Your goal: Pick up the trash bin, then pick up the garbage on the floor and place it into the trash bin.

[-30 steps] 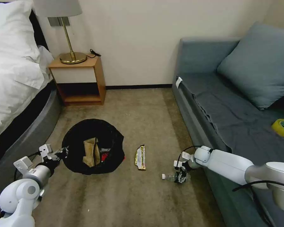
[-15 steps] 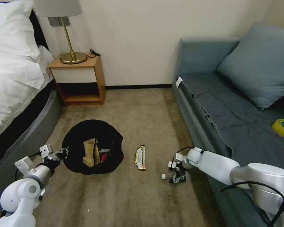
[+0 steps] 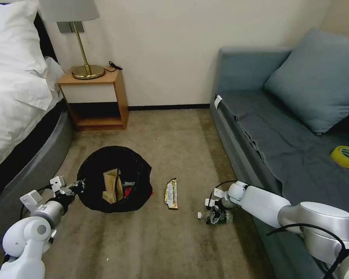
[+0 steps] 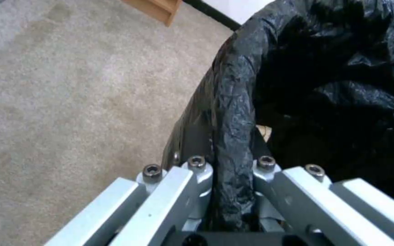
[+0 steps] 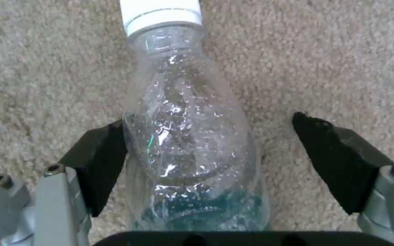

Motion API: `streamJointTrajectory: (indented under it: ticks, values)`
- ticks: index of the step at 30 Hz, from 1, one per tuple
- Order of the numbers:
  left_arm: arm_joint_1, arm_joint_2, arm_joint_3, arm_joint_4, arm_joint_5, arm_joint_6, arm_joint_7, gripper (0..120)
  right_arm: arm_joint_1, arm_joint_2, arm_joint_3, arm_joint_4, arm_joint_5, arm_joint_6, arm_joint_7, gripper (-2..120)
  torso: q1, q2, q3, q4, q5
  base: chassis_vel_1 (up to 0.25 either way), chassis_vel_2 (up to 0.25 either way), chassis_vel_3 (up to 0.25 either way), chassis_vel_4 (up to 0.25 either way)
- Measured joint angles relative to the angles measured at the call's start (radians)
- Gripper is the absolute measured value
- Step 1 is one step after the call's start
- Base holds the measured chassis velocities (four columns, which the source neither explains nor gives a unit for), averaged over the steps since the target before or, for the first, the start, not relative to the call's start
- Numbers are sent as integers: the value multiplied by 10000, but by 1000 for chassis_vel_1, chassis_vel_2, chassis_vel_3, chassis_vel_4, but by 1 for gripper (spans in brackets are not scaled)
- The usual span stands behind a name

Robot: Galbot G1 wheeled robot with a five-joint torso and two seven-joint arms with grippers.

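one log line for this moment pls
left gripper: shut on bin rim | right gripper: open, around bottle on carpet | bar wrapper: on carpet

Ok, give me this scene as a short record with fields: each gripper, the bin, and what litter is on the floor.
left gripper: shut on trash bin rim
right gripper: open, fingers either side of bottle
bottle: lying on carpet, white cap, by sofa
bin contents: brown paper bag, something red
floor litter: bar wrapper between bin and bottle
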Motion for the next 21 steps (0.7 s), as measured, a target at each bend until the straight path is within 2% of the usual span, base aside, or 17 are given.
streamJointTrajectory:
  ticks: [7, 12, 13, 15, 17, 21]
  values:
    - [-12, 2, 24, 9, 2, 0, -1, 4, 5, -3, 67, 15, -22, 14, 25, 83, 0, -2, 2, 5, 7, 0, 0, 0, 0]
    - [-23, -13, 58, 1, 6, -1, 0, 4, 73, -161, 100, 145, 20, 31, 194, 83, 1, -8, 6, 17, 29, 0, 0, 0, 0]
    - [-25, -23, 73, -17, 6, 0, 0, 4, 146, -284, 117, 207, 58, 29, 358, 77, 2, -8, 6, 30, 35, 0, 0, 0, 0]
    - [-44, -37, 84, -21, 12, -2, 0, 4, 205, -462, 94, 357, 145, 29, 379, 71, 2, -8, 6, 22, 17, 9, 23, 56, 0]
    - [-50, -45, 91, -26, 16, -2, -4, 4, 228, -543, 92, 419, 189, 25, 376, 67, 2, -9, 6, 19, 19, 0, 0, 0, 0]
    - [-100, -104, 140, -60, 53, 2, -7, 4, 323, -861, 64, 699, 365, -32, 372, 48, 2, -9, 4, 6, 12, 0, 0, 0, 0]
